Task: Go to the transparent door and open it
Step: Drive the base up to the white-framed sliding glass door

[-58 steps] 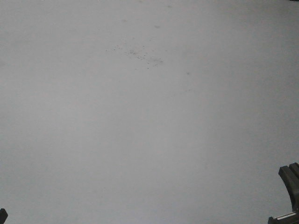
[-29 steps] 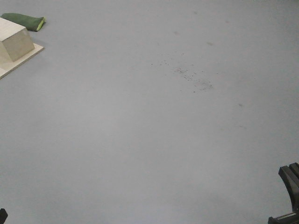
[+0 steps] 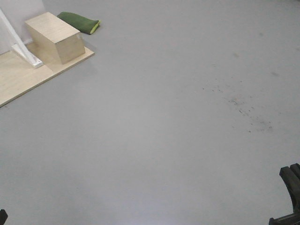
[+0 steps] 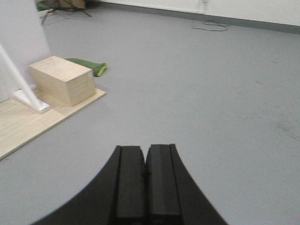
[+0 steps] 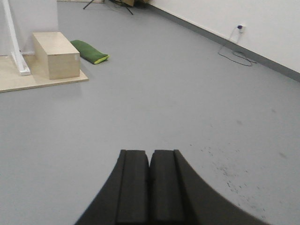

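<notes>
The transparent door with its grey handle is out of view. Only a white post (image 3: 18,43) on a white foot stands at the far left, on a light wooden platform (image 3: 18,82); I cannot tell what it belongs to. My left gripper (image 4: 145,154) is shut and empty, above bare grey floor. My right gripper (image 5: 150,157) is shut and empty, also above the floor. In the front view only dark arm parts show at the bottom corners (image 3: 291,197).
A light wooden box (image 3: 55,37) stands on the platform's corner, with a green cushion (image 3: 80,21) on the floor behind it. Dark specks (image 3: 248,110) mark the grey floor at right. A white wall with a socket and a loose cable (image 5: 239,55) runs along the far right.
The front view has swung left: the specks slid right and down, and the box, cushion, platform and white post came into view at upper left. Both grippers stay shut.
</notes>
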